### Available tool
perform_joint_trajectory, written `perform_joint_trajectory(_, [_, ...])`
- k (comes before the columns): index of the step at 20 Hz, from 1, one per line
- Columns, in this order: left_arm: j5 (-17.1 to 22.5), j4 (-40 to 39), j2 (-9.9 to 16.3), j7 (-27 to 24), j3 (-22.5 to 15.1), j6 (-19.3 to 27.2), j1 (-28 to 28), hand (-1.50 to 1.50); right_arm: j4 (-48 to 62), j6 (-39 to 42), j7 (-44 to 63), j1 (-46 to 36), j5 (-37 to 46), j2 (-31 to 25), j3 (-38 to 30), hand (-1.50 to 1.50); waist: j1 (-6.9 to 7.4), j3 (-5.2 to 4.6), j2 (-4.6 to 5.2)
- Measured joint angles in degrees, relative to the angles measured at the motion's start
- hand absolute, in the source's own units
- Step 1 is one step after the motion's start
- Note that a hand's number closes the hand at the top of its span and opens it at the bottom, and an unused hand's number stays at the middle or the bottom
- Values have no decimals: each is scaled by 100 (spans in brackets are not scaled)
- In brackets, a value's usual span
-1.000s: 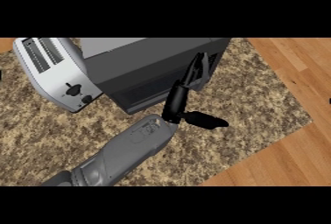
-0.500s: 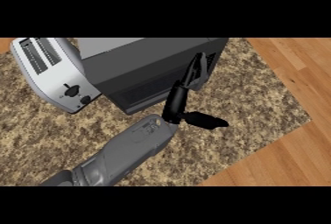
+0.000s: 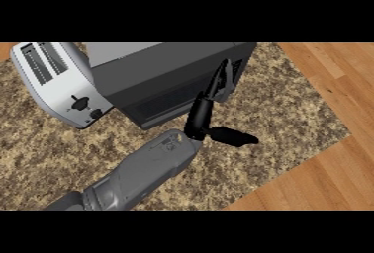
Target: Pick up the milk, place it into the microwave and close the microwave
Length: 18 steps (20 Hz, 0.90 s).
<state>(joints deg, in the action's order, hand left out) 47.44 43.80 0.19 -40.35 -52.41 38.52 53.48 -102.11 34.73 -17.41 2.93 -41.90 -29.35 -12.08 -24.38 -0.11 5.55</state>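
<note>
From the lower edge a grey forearm [image 3: 139, 175] rises to the left hand [image 3: 207, 111], its straight fingers [image 3: 221, 81] spread flat against the closed microwave [image 3: 164, 74] door directly ahead, thumb splayed rightward, with a toaster [image 3: 58, 81] beyond to the hand's left.

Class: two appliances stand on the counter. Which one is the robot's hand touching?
The dark grey box-shaped microwave: the black hand's straight fingers rest against its front. The silver slotted toaster stands untouched beside it.
</note>
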Motion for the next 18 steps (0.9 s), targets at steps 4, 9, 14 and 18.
perform_joint_trajectory(4, [138, 56, 40, -89, -6, -4, -63, 150, -18, 16, 46, -38, -87, -48, -5, -150, -8, -3, -4])
perform_joint_trajectory(9, [20, -92, 227, -115, -178, -32, 27, -150, -33, 6, 119, -58, -173, -104, -16, -150, 71, 33, -65])
perform_joint_trajectory(14, [-236, -377, 284, 56, -389, 187, 338, -150, -52, -21, 172, -34, -241, -146, -52, -150, 188, 73, -144])
perform_joint_trajectory(18, [-251, -491, 183, 240, -450, 294, 463, -150, -79, -48, 209, -4, -294, -195, -113, -150, 269, 68, -165])
